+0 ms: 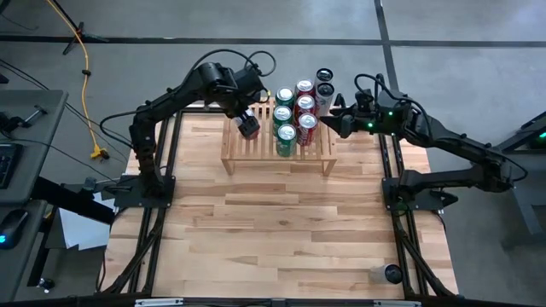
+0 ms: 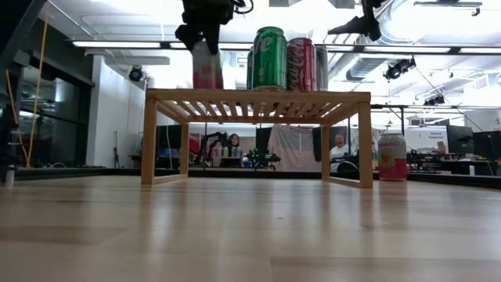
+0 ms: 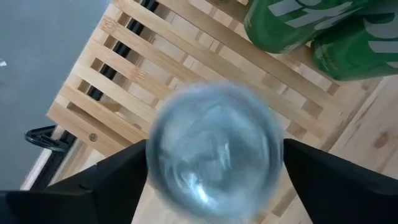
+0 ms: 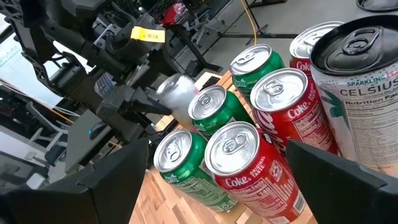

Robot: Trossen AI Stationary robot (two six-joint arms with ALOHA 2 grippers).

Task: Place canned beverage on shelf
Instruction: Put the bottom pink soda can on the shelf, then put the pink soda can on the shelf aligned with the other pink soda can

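**A lit workshop behind a pale wood tabletop**

The tabletop [image 1: 281,222] is light butcher-block wood, its planks running across, set on a dark metal frame. Around it lies a grey concrete floor [image 1: 153,21] crossed by dark seams, with a yellow cable [image 1: 85,77] trailing over it on one side. A grey desk [image 1: 26,128] stands near the table's edge, and white paper sheets [image 1: 81,230] lie beside it.

Seen level across the table, the room is bright: long ceiling strip lights [image 2: 117,45] glow overhead beside exposed ducts [image 2: 407,31]. White walls [image 2: 113,110] rise at the side. Far back, people [image 2: 340,149] sit among cluttered workbenches and equipment.
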